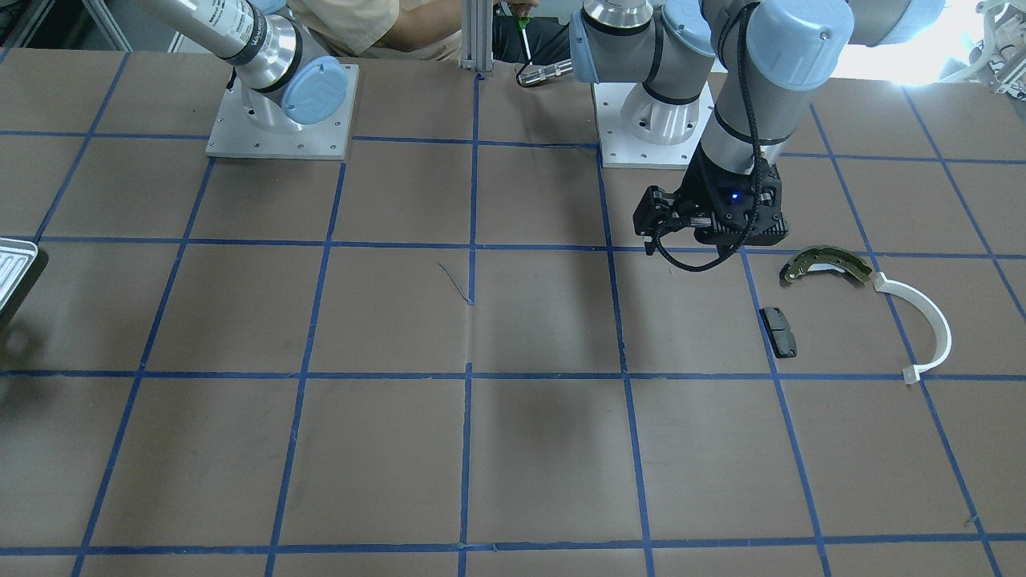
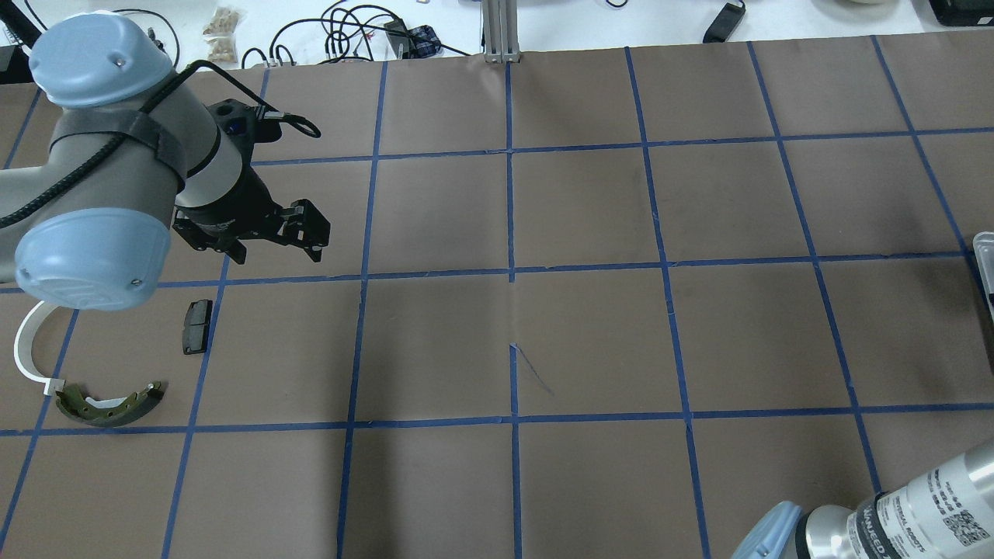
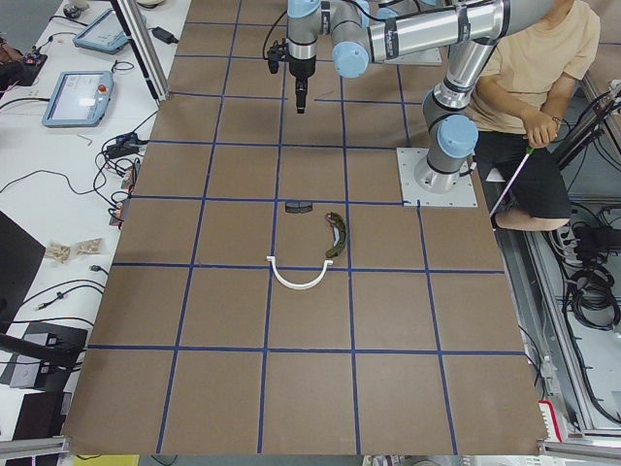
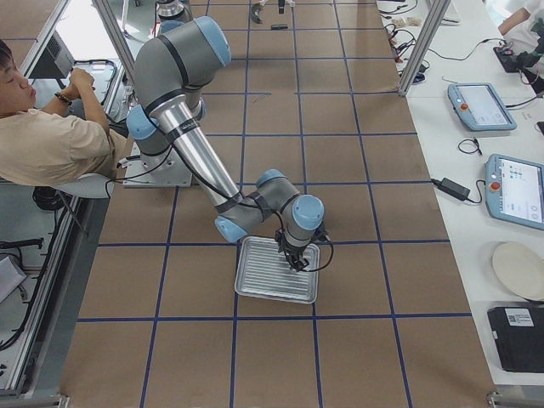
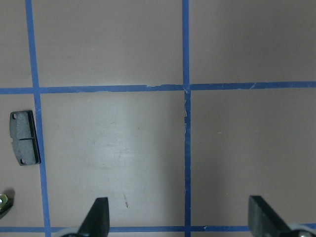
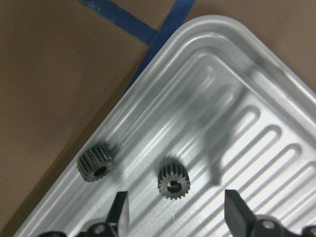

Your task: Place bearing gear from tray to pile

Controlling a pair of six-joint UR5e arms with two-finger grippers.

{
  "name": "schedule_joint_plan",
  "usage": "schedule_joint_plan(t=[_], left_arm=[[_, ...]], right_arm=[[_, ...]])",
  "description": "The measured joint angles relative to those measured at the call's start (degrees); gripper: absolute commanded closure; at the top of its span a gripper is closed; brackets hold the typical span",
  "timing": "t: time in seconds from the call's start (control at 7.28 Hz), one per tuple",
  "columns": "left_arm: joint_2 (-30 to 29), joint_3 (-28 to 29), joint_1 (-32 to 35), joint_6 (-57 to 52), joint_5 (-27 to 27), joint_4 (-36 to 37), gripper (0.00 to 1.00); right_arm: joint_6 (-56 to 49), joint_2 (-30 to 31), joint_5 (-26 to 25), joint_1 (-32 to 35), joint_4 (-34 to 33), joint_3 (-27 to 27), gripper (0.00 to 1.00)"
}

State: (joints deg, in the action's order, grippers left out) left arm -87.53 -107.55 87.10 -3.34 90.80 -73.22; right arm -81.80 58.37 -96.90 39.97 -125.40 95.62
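Brown tabletop (image 2: 590,341), blue tape grid (image 2: 510,272). L fingers (image 5: 98,216) apart, empty; R fingers (image 6: 120,210) apart over tray (image 6: 256,98) gear (image 6: 174,183).

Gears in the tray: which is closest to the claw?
The inner gear, centred before the right claw; the other gear sits by the tray's rim.

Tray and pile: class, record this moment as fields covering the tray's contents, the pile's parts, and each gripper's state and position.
tray: ribbed metal, raised rim, two small black gears on it
right gripper: fingers open, over the tray
left gripper: fingers open, empty, over the table near the pile
centre gear: flat, in line with the gap of the right gripper, not gripped
rim gear: flat, beside the tray's rim
pile: brake shoe, white half-ring, brake pad; no gear in it
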Motion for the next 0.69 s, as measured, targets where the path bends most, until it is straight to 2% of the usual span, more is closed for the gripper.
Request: schedule_joint_plan(t=[0.27,0.55,0.69], left_arm=[[0.0,0.1,0.0,0.0,0.0,0.0,0.0],[-0.2,0.2,0.1,0.0,0.0,0.0,0.0],[-0.2,0.3,0.1,0.0,0.0,-0.1,0.0]], right_arm=[[0.5,0.1,0.2,0.0,0.4,0.0,0.37],[0.5,-0.1,0.7,0.0,0.2,0.1,0.39],[0.5,-0.1,0.9,0.0,0.2,0.1,0.46]])
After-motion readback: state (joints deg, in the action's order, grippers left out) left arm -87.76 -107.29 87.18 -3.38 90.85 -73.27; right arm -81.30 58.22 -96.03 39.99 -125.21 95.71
